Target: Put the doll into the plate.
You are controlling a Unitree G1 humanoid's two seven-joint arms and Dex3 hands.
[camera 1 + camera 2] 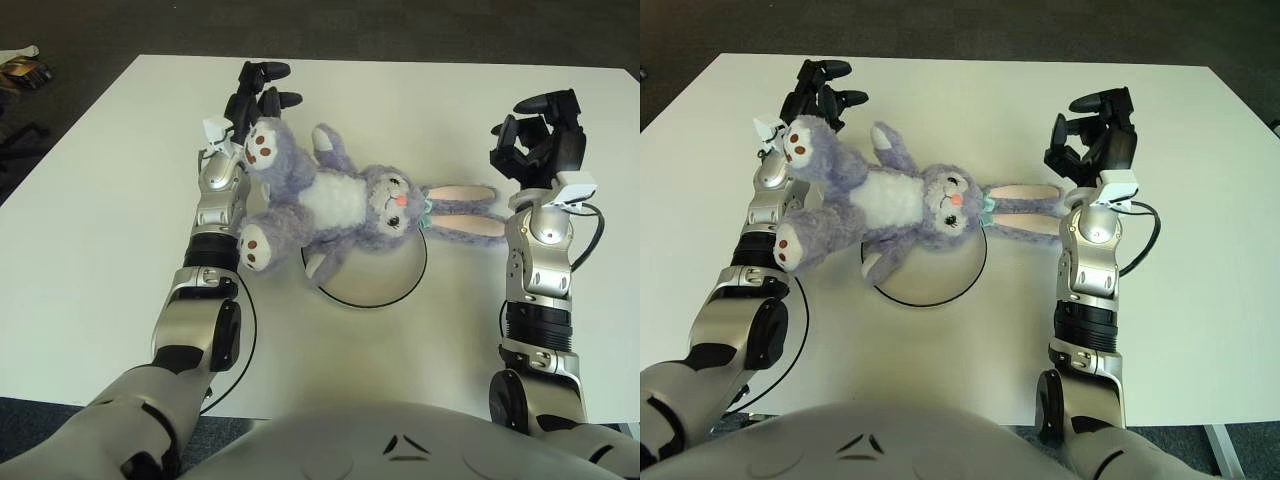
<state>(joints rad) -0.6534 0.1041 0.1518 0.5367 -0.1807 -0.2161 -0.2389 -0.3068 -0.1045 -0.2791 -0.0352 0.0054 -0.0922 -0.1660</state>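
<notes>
A: Which colours are seen on the doll [345, 203]?

B: Lavender plush is shown over the limbs and head, with a white belly, brown spots on pale foot soles, pink ear linings, a pink nose and a mint bow at the base of the ears.

A: And the plate [378, 283]?

B: A cream face ringed by a thin black rim is seen, on a white desk [90, 240].

A: The robot hands?

B: The left robot hand [252, 92] and right robot hand [535, 140] are finished in black, on silver forearms with white clips.

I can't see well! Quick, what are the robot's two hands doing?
Left hand: open beside the doll, holding nothing.
Right hand: fingers curled, holding nothing.
</notes>
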